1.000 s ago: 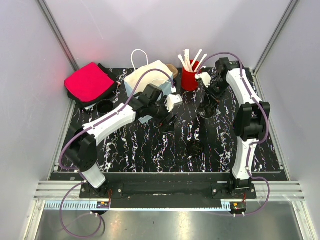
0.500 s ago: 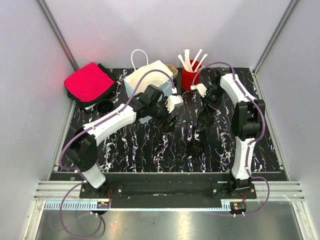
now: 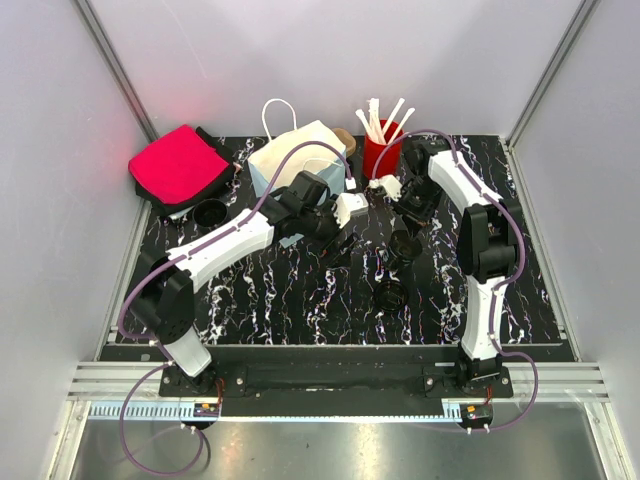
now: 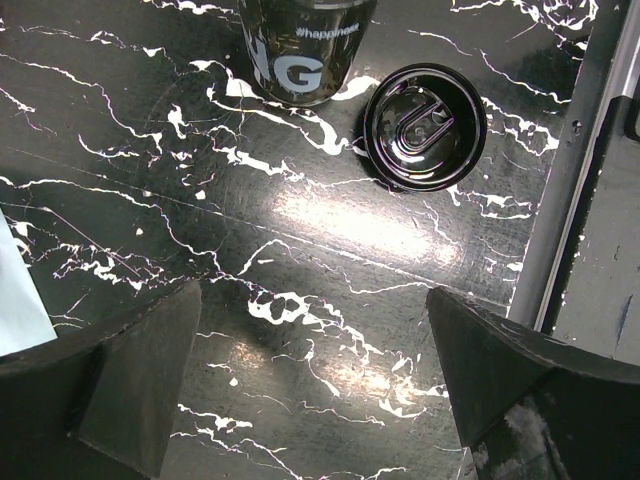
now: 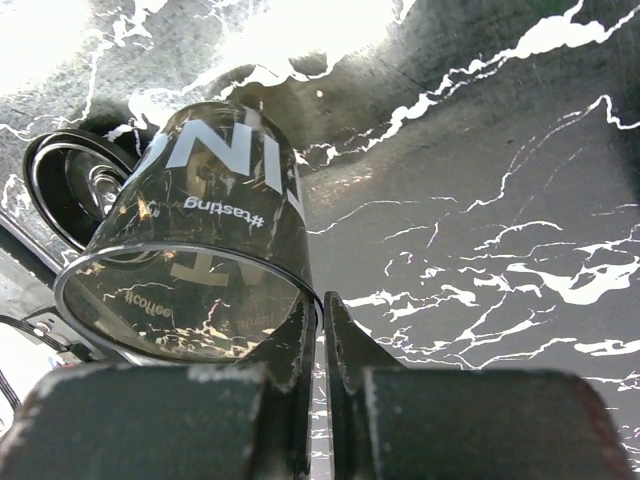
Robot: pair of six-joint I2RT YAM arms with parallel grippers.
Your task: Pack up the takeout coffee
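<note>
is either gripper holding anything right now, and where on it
The right gripper pinches the lidless cup by its wall at the rim. The left gripper is open and holds nothing.

The right pincer (image 5: pixel 320 312) has swung left and nearer, dragging the lidless black cup (image 3: pixel 403 245) with it.

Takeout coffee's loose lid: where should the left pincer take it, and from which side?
Probably grip the loose lid across its round rim, coming straight down: it lies flat on the table. Close on the two sides not facing the lidless cup, which stands close beside it.
</note>
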